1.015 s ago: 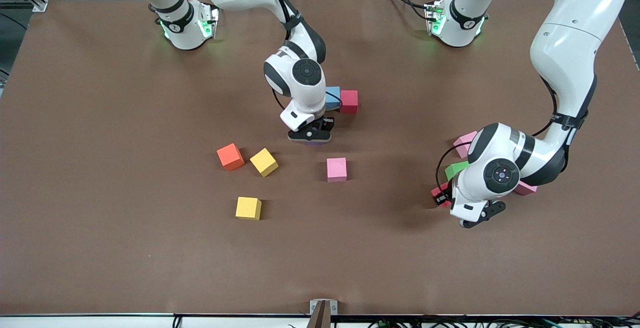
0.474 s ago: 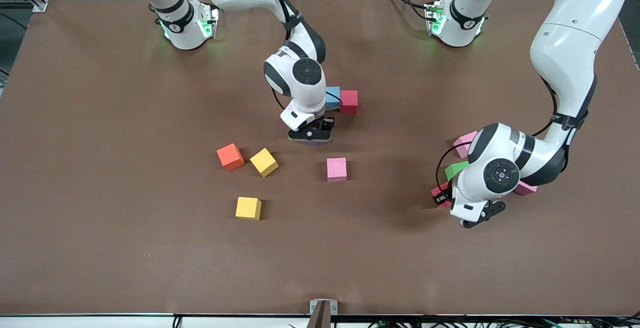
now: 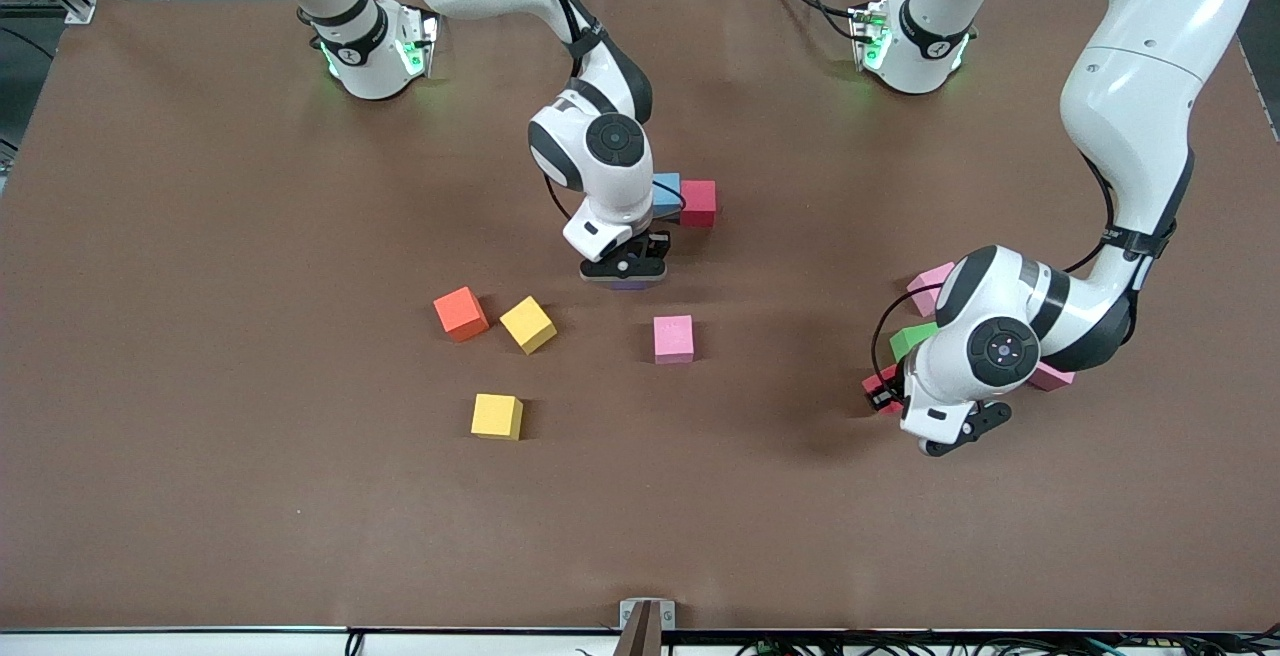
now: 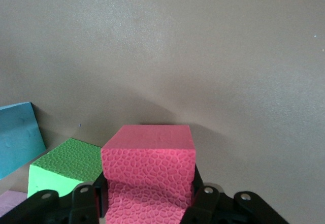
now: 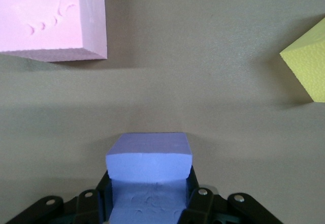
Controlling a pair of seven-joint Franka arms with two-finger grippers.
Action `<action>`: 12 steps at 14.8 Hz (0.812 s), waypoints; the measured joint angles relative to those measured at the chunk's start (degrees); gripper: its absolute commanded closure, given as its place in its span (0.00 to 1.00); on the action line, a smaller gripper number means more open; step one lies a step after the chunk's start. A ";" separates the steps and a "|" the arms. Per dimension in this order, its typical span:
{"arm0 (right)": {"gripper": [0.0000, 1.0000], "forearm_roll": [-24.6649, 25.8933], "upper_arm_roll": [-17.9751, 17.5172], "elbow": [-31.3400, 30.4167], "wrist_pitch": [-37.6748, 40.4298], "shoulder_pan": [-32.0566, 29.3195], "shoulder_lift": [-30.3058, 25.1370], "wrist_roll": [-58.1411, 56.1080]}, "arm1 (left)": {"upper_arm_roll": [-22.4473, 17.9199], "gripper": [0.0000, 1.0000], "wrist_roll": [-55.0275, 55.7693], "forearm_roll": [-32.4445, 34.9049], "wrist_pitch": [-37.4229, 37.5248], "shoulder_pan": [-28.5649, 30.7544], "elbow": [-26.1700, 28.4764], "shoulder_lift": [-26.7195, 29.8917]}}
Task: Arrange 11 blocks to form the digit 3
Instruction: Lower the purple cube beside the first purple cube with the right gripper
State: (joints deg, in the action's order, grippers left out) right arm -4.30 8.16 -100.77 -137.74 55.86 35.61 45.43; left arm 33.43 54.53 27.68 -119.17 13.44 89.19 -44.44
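Note:
My right gripper [image 3: 625,271] is shut on a purple block [image 3: 627,284] [image 5: 150,165], low over the table's middle. Touching each other beside its wrist sit a light blue block [image 3: 666,194] and a red block [image 3: 698,202]. A pink block [image 3: 673,338] [image 5: 51,18] lies nearer the camera. Toward the left arm's end, my left gripper [image 3: 885,391] is shut on a red block [image 3: 880,383] [image 4: 148,158]. A green block [image 3: 910,339] [image 4: 66,165] lies right beside it.
An orange block [image 3: 461,313] and two yellow blocks [image 3: 527,324] [image 3: 497,416] lie toward the right arm's end. A pale pink block [image 3: 930,286] and a deep pink one [image 3: 1050,377] sit partly hidden by the left arm. A teal block [image 4: 18,137] shows in the left wrist view.
The right gripper with the purple block has stayed in place. The left arm has not moved.

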 measured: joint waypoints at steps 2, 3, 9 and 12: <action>0.95 0.01 0.00 -0.03 0.01 0.00 0.00 -0.07 | 0.00 0.62 0.00 0.00 0.00 0.00 0.00 0.00; 0.95 0.01 0.00 -0.08 0.02 0.00 0.00 -0.08 | 0.00 0.62 0.00 0.00 0.00 0.00 0.00 0.00; 0.95 0.01 -0.08 -0.30 0.02 0.35 0.00 -0.09 | 0.00 0.62 0.00 0.00 0.00 0.00 0.00 0.00; 0.95 0.01 -0.08 -0.37 0.02 0.57 0.00 -0.08 | 0.00 0.62 0.00 0.00 0.00 0.00 0.00 0.00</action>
State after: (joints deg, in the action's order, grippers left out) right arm -4.29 8.08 -101.14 -137.72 56.43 35.60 45.35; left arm 33.43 54.53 27.68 -119.17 13.44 89.19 -44.44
